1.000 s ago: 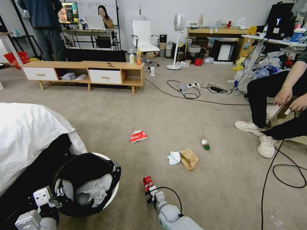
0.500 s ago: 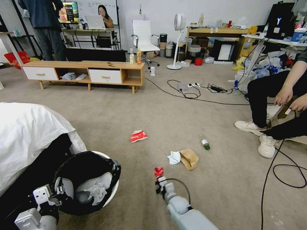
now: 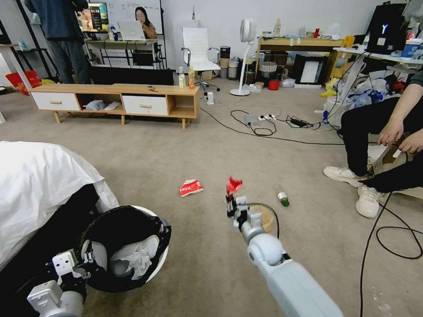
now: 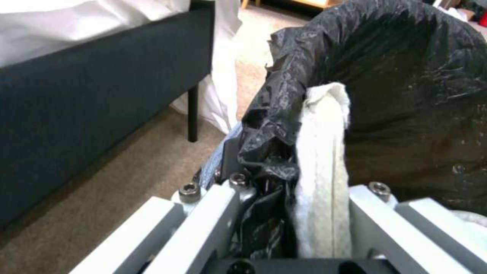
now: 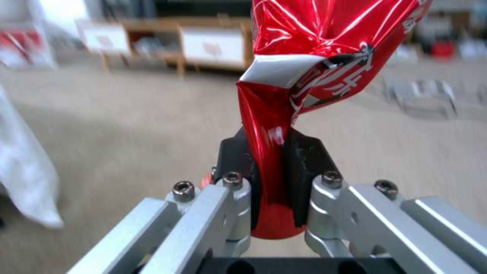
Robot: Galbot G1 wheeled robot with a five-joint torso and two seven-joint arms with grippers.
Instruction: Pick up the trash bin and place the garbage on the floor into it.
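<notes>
Inside trash bin (image 3: 155,257): crumpled tissues (image 3: 134,259); left gripper (image 4: 284,213) clamps rim.

The crushed red soda can (image 5: 325,57) pinched in the right tool (image 5: 274,182) carries white lettering, too creased and cut off to read. A dark box (image 3: 385,29) on the far tabletop bears a glowing mark shaped like a "Y". Nothing else can be read.
</notes>
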